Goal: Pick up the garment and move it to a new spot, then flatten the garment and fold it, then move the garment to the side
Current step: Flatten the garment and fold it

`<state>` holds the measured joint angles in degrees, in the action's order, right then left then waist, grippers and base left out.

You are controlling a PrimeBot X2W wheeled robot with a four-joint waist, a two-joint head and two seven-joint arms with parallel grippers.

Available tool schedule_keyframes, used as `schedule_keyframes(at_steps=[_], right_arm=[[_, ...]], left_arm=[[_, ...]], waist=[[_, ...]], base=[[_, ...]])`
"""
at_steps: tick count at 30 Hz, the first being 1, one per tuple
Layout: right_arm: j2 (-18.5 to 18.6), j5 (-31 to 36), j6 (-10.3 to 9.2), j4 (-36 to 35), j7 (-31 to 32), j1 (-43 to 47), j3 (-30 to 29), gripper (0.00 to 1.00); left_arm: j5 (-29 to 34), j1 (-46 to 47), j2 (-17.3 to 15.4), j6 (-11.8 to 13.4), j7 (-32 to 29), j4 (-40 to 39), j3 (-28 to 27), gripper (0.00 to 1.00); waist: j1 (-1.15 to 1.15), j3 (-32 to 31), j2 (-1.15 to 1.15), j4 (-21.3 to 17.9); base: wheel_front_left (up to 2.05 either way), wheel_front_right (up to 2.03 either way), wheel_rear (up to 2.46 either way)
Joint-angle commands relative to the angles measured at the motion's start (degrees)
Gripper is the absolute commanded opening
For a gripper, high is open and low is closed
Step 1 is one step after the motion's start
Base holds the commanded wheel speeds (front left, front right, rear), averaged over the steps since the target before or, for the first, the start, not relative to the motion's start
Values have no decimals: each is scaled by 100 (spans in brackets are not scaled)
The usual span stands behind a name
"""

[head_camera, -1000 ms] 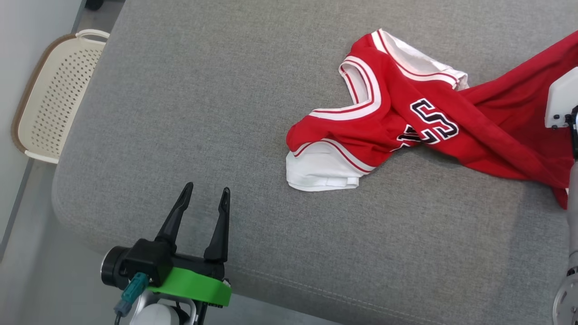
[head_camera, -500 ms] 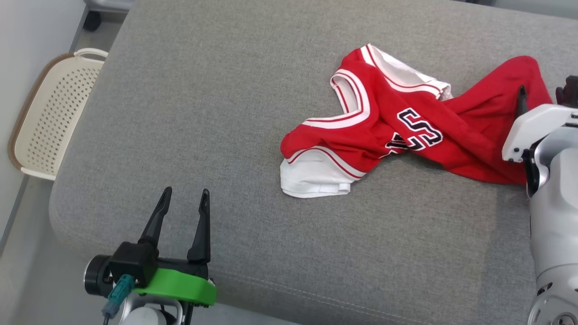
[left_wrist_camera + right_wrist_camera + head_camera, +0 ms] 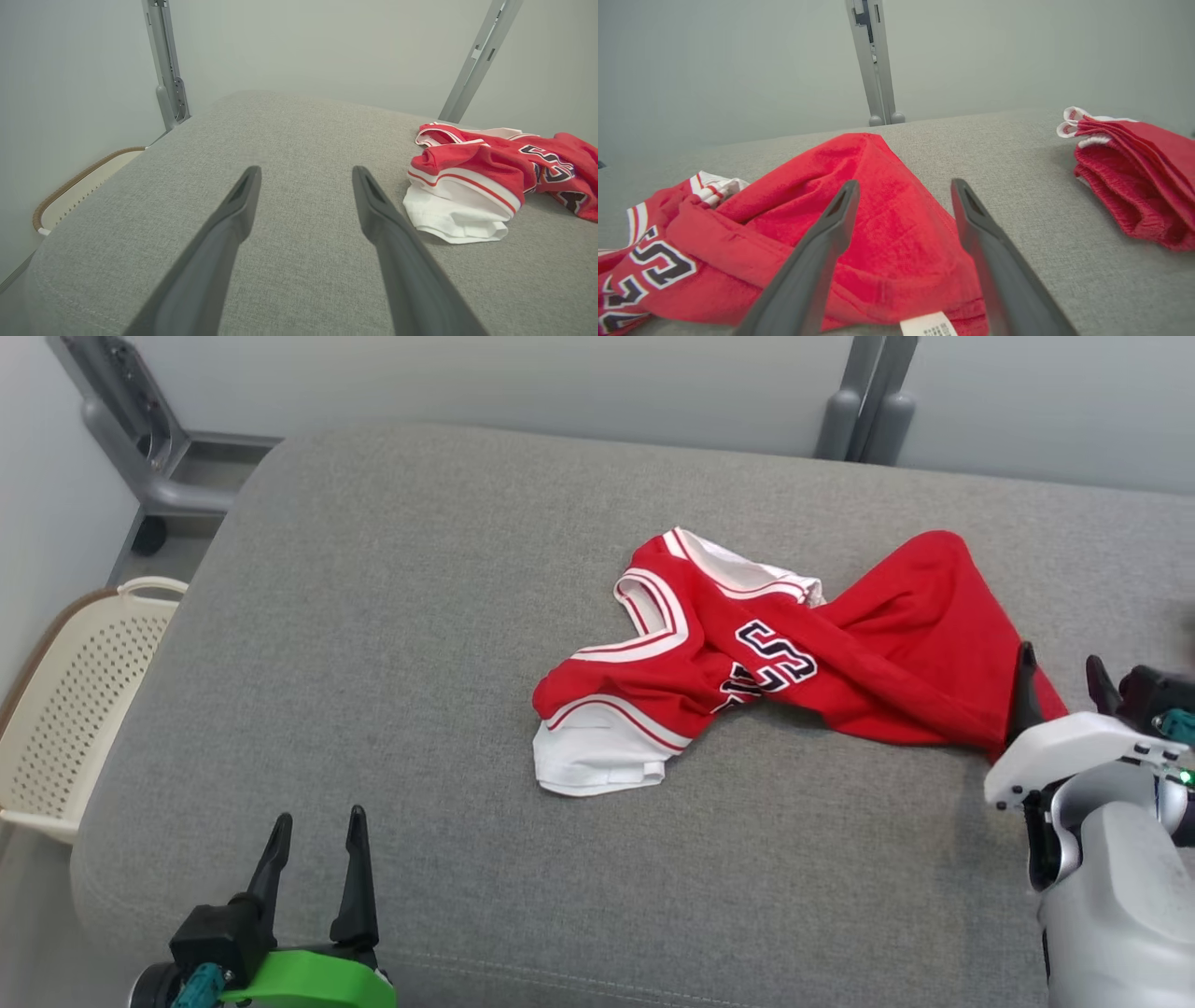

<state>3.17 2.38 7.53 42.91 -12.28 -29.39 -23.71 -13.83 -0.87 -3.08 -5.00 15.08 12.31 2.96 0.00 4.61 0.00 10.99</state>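
Observation:
The garment (image 3: 878,644) is a red jersey with white trim and dark numbers, lying crumpled and twisted on the grey cushion (image 3: 373,616). Its white-lined armhole end (image 3: 458,219) points toward my left side. My right gripper (image 3: 1060,658) stands open at the garment's right hem, holding nothing. In the right wrist view, that gripper (image 3: 906,184) hovers just over the red cloth (image 3: 887,233), with a white tag (image 3: 927,325) below it. My left gripper (image 3: 317,821) is open near the cushion's front left, well apart from the garment. The same gripper (image 3: 306,170) points across bare cushion.
A second red folded garment (image 3: 1134,182) lies on the cushion to the right of my right gripper. A cream perforated basket (image 3: 65,709) sits on the floor off the cushion's left edge. Grey metal posts (image 3: 868,392) stand behind the cushion against the wall.
My right gripper opened and let go of the garment's right end, which now lies on the cushion. The head camera tilted up, so the whole picture shifted. The left gripper stayed open.

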Motion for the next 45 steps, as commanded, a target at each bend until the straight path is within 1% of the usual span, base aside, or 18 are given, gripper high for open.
schedule_keyframes(at_steps=[1, 5, 8, 12, 14, 16, 18, 21, 24, 30, 37, 45], right_arm=[[-6, -171, -8, -146, -67, 224, 159, 100], [-17, -740, -9, -743, -132, 901, 784, 100], [-18, -1044, -8, -1200, -162, 1355, 1164, 100], [-21, -1027, -8, -1681, -187, 1836, 1476, 100], [-21, -891, -8, -1849, -193, 2039, 1602, 100], [-16, -877, -8, -2003, -210, 2211, 1662, 100], [-20, -721, -8, -2147, -214, 2394, 1695, 100], [-19, -644, -8, -2359, -228, 2619, 1656, 100], [-21, -673, -8, -2487, -202, 2852, 1762, 100], [-18, -791, -8, -2427, 8, 3114, 1876, 100], [-20, -900, -8, -2521, 137, 3180, 1955, 100], [-19, -931, -8, -2599, 167, 3219, 1967, 100]], left_arm=[[-36, -68, -24, 22, -45, 59, -32, 100], [-107, -98, -81, 29, -176, 178, -38, 100], [-119, -116, -111, 34, -214, 184, -30, 100], [-31, -188, -176, 59, -169, 165, 10, 100], [14, -253, -183, 48, -140, 111, 63, 100], [48, -279, -242, 3, -79, 55, 86, 100], [38, -345, -246, -44, -28, 43, 117, 100], [28, -434, -252, -59, -1, 83, 118, 100], [-7, -491, -261, -84, 12, 220, 80, 100], [-1, -600, -241, -45, 17, 466, 17, 100], [26, -673, -169, -88, 12, 547, 34, 100], [99, -590, -140, -131, 13, 595, 95, 100]], waist=[[0, -434, 0, -330], [0, -640, 0, -473], [0, -704, 0, -587], [0, -733, 0, -721], [0, -746, 0, -756], [0, -755, 0, -774], [0, -774, 0, -779], [0, -808, 0, -777], [0, -868, 0, -811], [0, -1019, 0, -880], [0, -1052, 0, -989], [0, -1009, 0, -1016]], base=[[0, 0, 0], [0, 0, 0], [0, 0, 0], [0, 0, 0], [0, 0, 0], [0, 0, 0], [0, 0, 0], [0, 0, 0], [0, 0, 0], [0, 0, 0], [0, 0, 0], [0, 0, 0]])
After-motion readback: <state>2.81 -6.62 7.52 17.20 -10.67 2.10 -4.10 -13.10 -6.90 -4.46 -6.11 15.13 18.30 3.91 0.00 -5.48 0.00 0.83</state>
